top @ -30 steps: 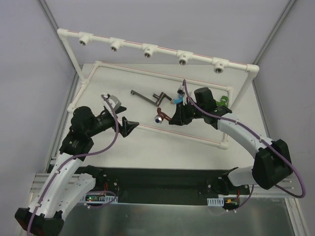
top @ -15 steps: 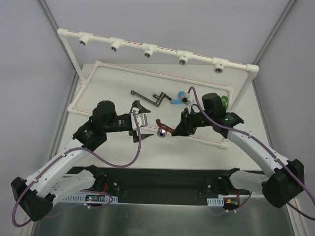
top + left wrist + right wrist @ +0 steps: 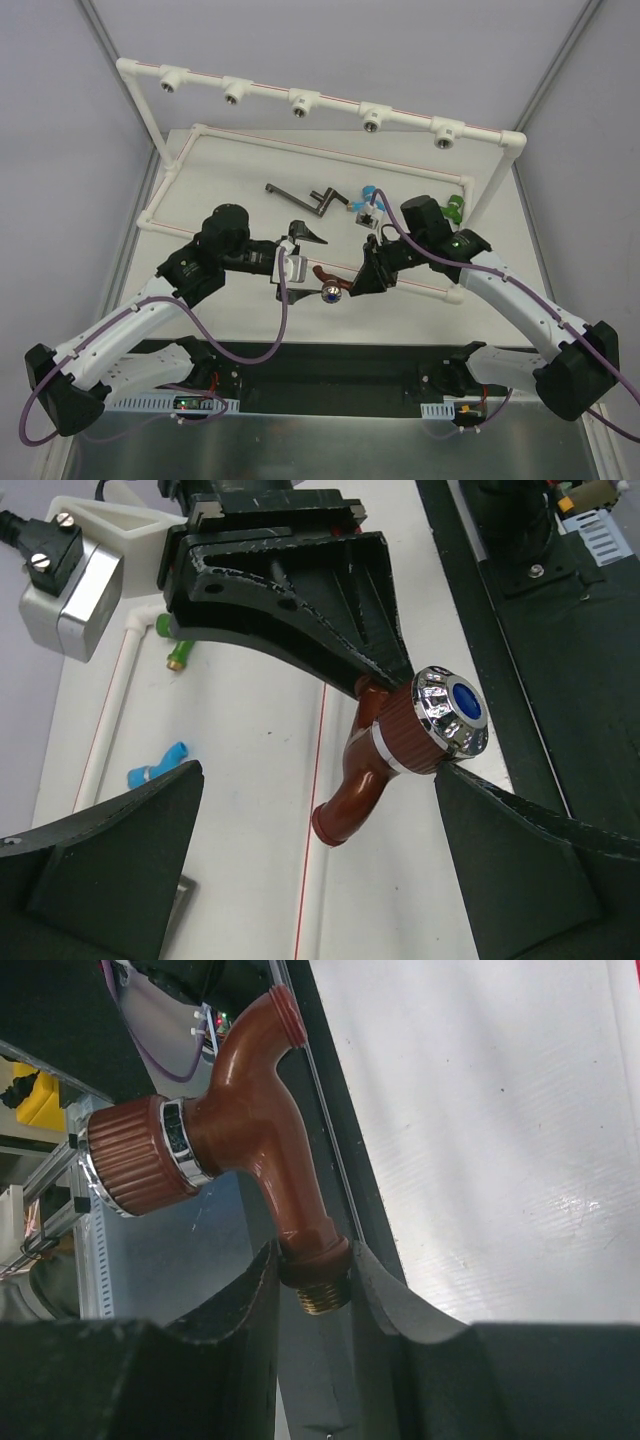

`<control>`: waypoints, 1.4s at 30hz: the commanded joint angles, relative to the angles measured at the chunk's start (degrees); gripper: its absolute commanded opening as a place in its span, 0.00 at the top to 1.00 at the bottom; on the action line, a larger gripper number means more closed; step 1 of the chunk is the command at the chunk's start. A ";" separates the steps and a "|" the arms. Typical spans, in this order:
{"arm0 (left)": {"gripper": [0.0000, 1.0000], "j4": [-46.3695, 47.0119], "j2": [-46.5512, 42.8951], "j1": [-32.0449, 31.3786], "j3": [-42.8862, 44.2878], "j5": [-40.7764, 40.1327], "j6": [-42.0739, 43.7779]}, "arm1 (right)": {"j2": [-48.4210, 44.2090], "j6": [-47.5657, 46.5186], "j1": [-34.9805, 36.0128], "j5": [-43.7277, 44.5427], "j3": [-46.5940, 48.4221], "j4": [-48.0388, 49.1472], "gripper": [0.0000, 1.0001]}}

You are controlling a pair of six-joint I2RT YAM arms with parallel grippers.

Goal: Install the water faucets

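The red-brown faucet (image 3: 325,281) with its shiny bluish knob (image 3: 452,708) is held above the table by my right gripper (image 3: 360,283). That gripper is shut on the faucet's collar just above the brass threaded end (image 3: 325,1297). My left gripper (image 3: 305,262) is open and faces it. In the left wrist view the faucet (image 3: 385,770) hangs between the two spread fingers (image 3: 110,865), with the knob close to the right finger; I cannot tell if they touch. The blue faucet (image 3: 370,198) and the green faucet (image 3: 453,208) lie on the table behind.
The white pipe frame (image 3: 300,100) with several metal-lined sockets stands at the back. A low white pipe rail (image 3: 440,290) borders the work area. Dark metal pieces (image 3: 305,198) lie mid-table. The black base strip (image 3: 330,365) runs along the near edge.
My left arm has swung from the left to the centre and its open jaws now flank the faucet. My right gripper has carried the faucet nearer.
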 commanded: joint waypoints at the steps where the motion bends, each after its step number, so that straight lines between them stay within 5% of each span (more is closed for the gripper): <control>1: 0.01 0.54 1.30 -2.84 2.24 3.92 1.94 | -0.42 -2.48 1.17 -4.94 4.54 -0.19 0.98; 10: 0.02 -2.36 2.36 -6.36 2.41 1.91 2.64 | -0.78 -3.54 1.17 -5.90 5.86 -1.61 0.98; 17: 0.17 -2.63 3.24 -9.79 2.15 -2.57 3.95 | -0.16 -3.36 1.25 -6.43 6.21 -1.78 0.98; 22: 0.36 -2.63 3.15 -11.20 1.89 -5.04 4.84 | 0.63 -3.27 1.34 -6.70 6.21 -1.78 0.98; 24: 0.54 -2.63 2.89 -11.20 1.80 -5.30 4.92 | 0.80 -3.18 1.17 -6.87 6.13 -1.61 0.98; 34: 1.00 -2.54 1.84 -11.20 0.66 -8.73 5.28 | 1.16 -3.01 1.25 -6.44 6.30 -1.70 0.96; 39: 1.00 -0.17 0.43 -11.29 -0.22 -14.87 0.45 | -0.16 -2.57 1.08 -2.93 6.83 -1.61 0.53; 42: 1.00 3.87 -1.24 -11.29 -1.27 -23.13 -7.80 | -2.61 -2.31 1.16 6.62 7.35 -1.96 0.35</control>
